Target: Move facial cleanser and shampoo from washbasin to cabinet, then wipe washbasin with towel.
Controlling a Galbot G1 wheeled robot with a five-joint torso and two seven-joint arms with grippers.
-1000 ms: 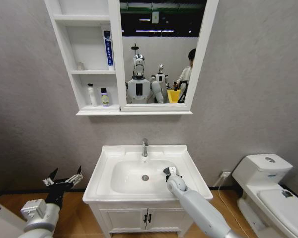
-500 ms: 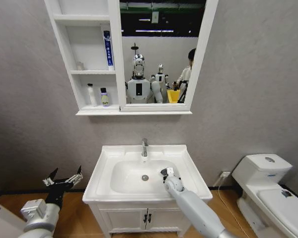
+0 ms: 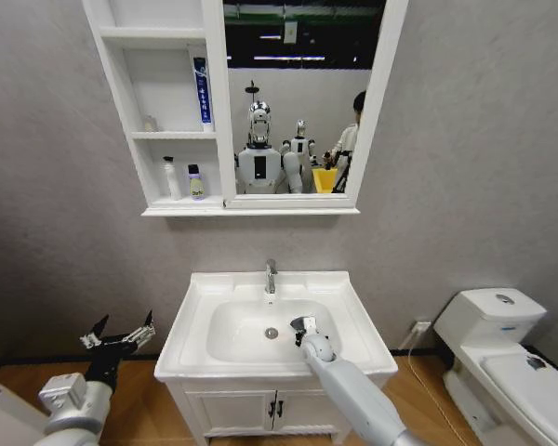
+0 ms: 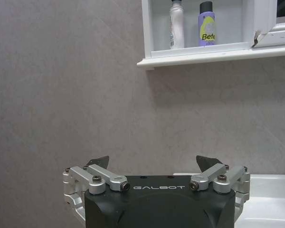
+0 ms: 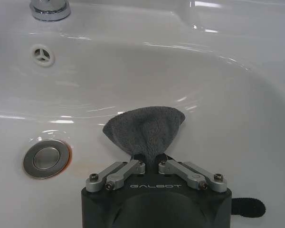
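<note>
The right gripper pinches the dark grey towel inside the washbasin bowl, beside the drain. The left gripper, fingers wide, idles left of the washbasin.

I see my right claw as a black block marked GALBOT, with silver screwed linkages; my left claw matches, tipped in dark pads. Both arms look pale grey, possibly white.
</note>
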